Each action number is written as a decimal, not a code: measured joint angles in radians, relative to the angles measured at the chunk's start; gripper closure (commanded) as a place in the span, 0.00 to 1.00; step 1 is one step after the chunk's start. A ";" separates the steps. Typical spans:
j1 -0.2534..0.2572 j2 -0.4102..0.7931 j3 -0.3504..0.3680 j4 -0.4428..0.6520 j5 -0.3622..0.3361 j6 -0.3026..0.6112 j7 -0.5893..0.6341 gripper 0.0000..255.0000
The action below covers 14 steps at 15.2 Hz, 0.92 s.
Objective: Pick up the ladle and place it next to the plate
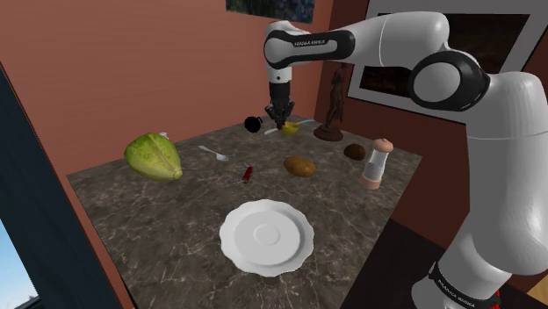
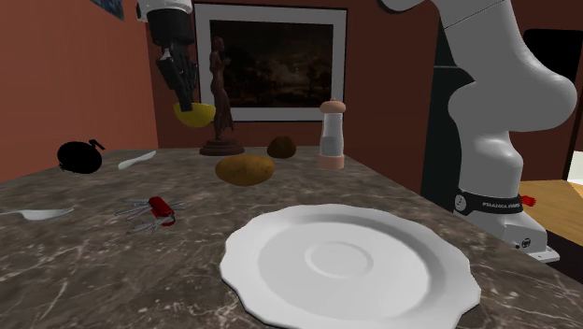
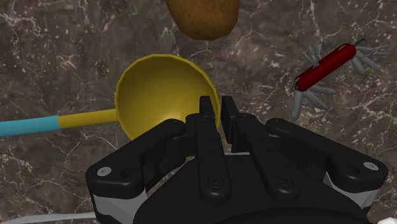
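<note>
- The black hand [image 3: 217,109] has its two fingers [image 3: 205,124] close together, pinching the near rim of the ladle's bowl between them.
- The ladle [image 3: 159,89] has a round, deep, yellow bowl whose hollow faces the camera. Its thin handle runs sideways from the bowl, yellow at first and then light blue towards the far end.
- A brown potato [image 3: 203,16] lies beyond the bowl, cut off by the picture's edge.
- A red pocket knife [image 3: 324,67] lies off to the side of the fingers, apart from the ladle, with its grey tools fanned out on both sides.
- The surface [image 3: 63,51] beneath is dark brown-grey stone with white veins.
</note>
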 measured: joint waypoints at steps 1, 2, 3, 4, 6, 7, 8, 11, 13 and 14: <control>0.017 -0.004 0.007 -0.006 0.000 0.000 0.024 1.00; 0.029 -0.003 0.012 0.001 0.000 -0.007 0.039 1.00; 0.043 -0.016 0.018 -0.016 0.000 -0.004 0.059 1.00; 0.060 -0.017 0.025 -0.019 0.000 -0.002 0.083 1.00; 0.090 -0.008 0.038 -0.001 -0.001 -0.015 0.125 1.00; 0.103 -0.019 0.044 -0.015 -0.001 -0.012 0.143 1.00; 0.118 -0.013 0.050 -0.006 -0.001 -0.016 0.164 1.00; 0.131 -0.015 0.056 -0.037 -0.001 0.013 0.185 1.00; 0.133 -0.015 0.057 -0.066 -0.002 0.041 0.189 1.00; 0.133 -0.013 0.056 -0.077 -0.002 0.053 0.190 1.00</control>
